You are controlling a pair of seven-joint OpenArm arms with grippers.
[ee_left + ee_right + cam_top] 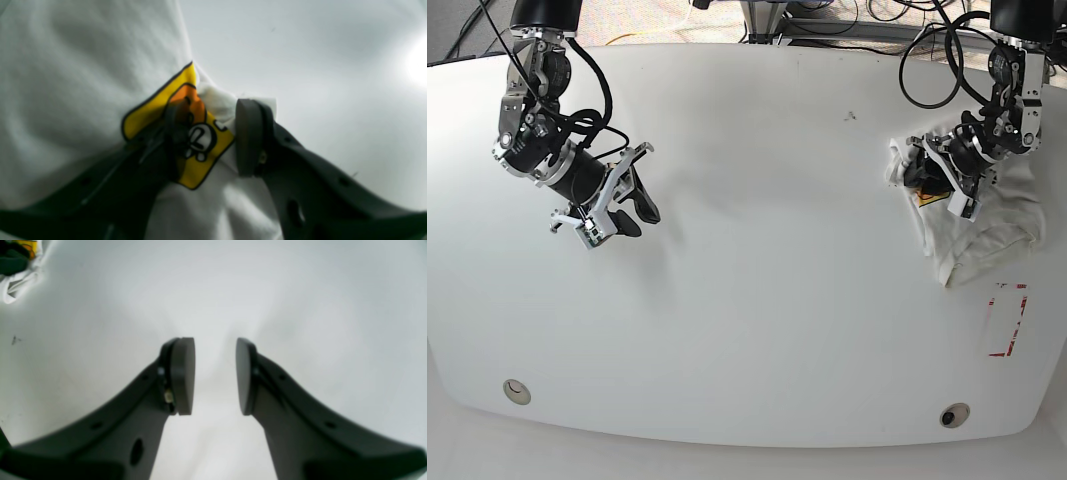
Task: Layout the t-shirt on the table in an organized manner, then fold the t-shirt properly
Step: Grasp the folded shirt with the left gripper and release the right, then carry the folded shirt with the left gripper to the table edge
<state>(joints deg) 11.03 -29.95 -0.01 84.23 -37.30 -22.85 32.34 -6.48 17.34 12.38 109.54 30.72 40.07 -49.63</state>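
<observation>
While the t-shirt [972,225] lies bunched near the table's [757,250] far right edge in the base view, my right gripper [627,205] hangs over bare tabletop well away on that view's left, jaws parted and empty. My left gripper [208,140] is clenched on a fold of the shirt at its yellow-orange logo patch [196,133]. I judge the fabric light, soft and limp: it will sag and crease, so I should take it by hems or shoulder seams, one in each gripper. The left wrist view shows the pads pinching cloth beside the patch. The right wrist view confirms nothing sits between its pads. Only the base view shows the red-outlined mark [1009,320] beyond the shirt.
</observation>
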